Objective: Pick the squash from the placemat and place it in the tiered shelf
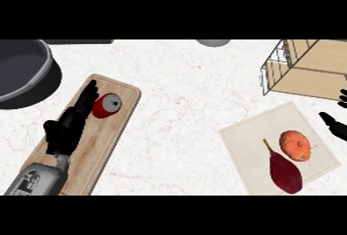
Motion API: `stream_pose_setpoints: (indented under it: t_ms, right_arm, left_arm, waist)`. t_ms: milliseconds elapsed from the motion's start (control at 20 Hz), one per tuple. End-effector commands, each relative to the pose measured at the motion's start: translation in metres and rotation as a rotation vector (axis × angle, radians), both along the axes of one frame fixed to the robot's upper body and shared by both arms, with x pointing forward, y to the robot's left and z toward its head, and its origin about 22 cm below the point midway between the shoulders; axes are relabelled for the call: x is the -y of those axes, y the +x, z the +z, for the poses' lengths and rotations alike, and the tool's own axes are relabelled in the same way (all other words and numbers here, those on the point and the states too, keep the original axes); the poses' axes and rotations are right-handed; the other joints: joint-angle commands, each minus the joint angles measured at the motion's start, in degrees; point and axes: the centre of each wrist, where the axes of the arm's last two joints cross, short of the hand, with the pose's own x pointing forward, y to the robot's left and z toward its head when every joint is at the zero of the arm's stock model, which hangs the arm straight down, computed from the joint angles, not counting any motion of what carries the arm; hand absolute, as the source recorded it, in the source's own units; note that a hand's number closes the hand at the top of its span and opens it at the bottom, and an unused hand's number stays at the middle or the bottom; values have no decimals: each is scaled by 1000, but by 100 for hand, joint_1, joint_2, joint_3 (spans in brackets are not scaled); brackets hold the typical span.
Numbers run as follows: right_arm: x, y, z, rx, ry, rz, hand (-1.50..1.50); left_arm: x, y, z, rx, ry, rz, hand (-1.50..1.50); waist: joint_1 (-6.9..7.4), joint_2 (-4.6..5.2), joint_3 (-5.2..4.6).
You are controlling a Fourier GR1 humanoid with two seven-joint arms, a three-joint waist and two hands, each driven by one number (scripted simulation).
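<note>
Left hand (64,131) lies flat near left, fingers straight. Right hand (331,123), fingers wide and empty, may nudge the dark root (284,172) just beside the squash (296,145).

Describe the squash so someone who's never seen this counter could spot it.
Find the pale placemat at the counter's lower right, below the wooden tiered shelf. Two things lie on it. The squash is the round orange one toward the mat's right side, not the long, pointed, dark red vegetable beside it.
</note>
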Motion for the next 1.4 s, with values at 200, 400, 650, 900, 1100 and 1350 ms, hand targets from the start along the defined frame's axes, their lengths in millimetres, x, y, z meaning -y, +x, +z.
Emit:
stream_pose_setpoints:
  t_ms: [200, 400, 650, 900, 1100, 1350]
  right_arm:
    - [56, -35, -47, 271, 141, -96, -150]
    - [79, -39, -16, 104, 99, 170, -150]
    - [76, -16, 22, -23, -128, 297, -150]
    - [56, -16, 51, -146, -233, 363, -150]
    - [46, -4, 86, -284, -396, 453, -150]
    - [21, -10, 103, -447, -605, 516, -150]
  left_arm:
    - [22, 5, -6, 18, -21, -14, 0]
    - [30, 0, -12, 12, -13, -30, 0]
    - [38, 13, 4, 14, -20, -24, 0]
    - [17, -9, -29, 3, -5, -9, 0]
    - [44, -3, -21, -6, -15, -25, 0]
    - [27, 6, -11, 17, -15, -7, 0]
  waist:
    - [122, -30, -4]
    - [95, -60, -22]
    - [84, -68, -30]
    - [14, -97, -45]
    - [47, -90, -41]
    - [5, -88, -41]
